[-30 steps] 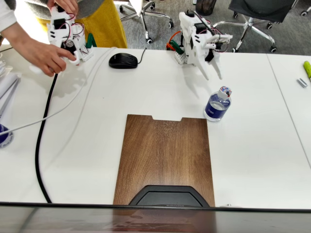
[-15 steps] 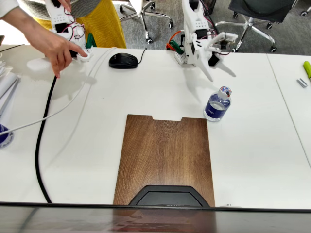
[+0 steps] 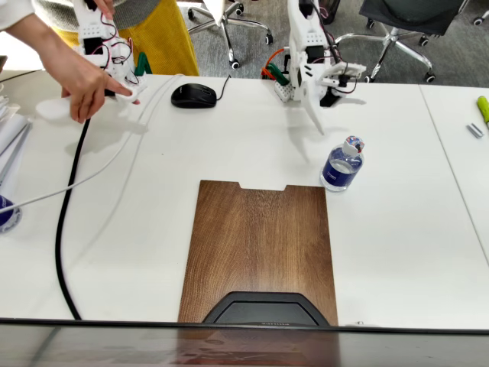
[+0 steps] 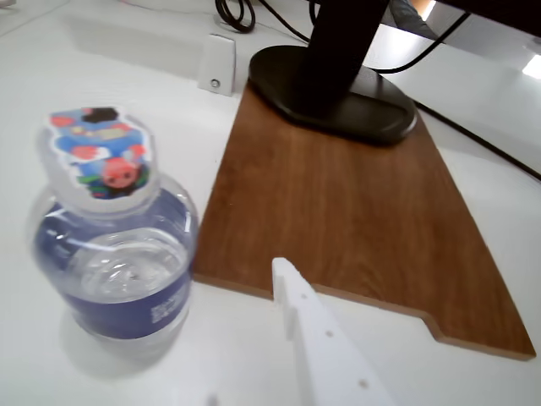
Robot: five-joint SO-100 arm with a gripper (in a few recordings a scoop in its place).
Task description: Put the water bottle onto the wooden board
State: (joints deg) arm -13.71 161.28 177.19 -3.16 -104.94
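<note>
Water bottle (image 3: 341, 165) just below jaws, seemingly untouched

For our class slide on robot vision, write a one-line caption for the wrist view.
Water bottle stands upright on the white table beside the wooden board, a white gripper finger in front.

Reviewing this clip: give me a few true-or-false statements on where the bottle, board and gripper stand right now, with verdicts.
1. The water bottle stands upright on the table. True.
2. The bottle rests on the wooden board. False: it stands off the board, near its notched end.
3. The gripper holds the bottle. False: it is apart from the bottle, holding nothing.
4. A black stand base sits on the board's far end in the wrist view. True.
</note>
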